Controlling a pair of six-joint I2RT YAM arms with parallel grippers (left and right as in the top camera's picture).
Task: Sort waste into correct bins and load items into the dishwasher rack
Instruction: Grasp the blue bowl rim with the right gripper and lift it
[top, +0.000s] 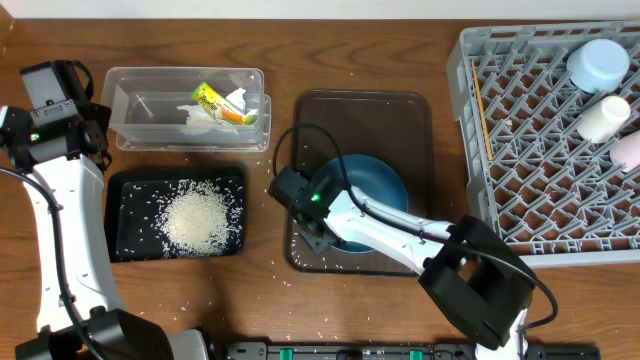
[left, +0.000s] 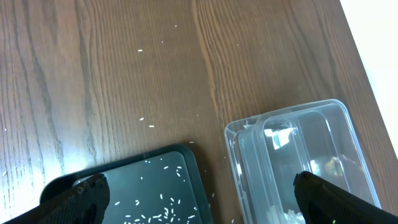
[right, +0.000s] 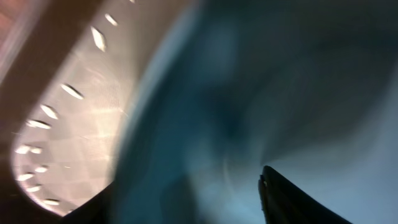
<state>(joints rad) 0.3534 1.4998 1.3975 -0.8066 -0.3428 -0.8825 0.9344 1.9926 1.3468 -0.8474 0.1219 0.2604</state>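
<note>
Sorting in progress: we see the right pincer (top: 318, 228) low at the near-left rim of the dark-blue bowl (top: 380, 180). The bowl sits on the brown serving tray (top: 410, 110) mid-tabletop (top: 400, 50), left of the dishwasher rack (top: 520, 150). The wrist view is too blurred for us to tell whether that pincer is spread or pinching. We judge the bowl stiff, slick, fairly heavy and breakable, best pinched across its rim wall. The left pincer (left: 205, 202) hangs spread and empty-handed over the clear tub (left: 323, 143) and black tray (left: 186, 155), far left.

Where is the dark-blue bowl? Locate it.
Overhead view: the dark-blue bowl sits on the brown serving tray at mid-table, left of the grey rack, with the right pincer at its left rim.
</note>
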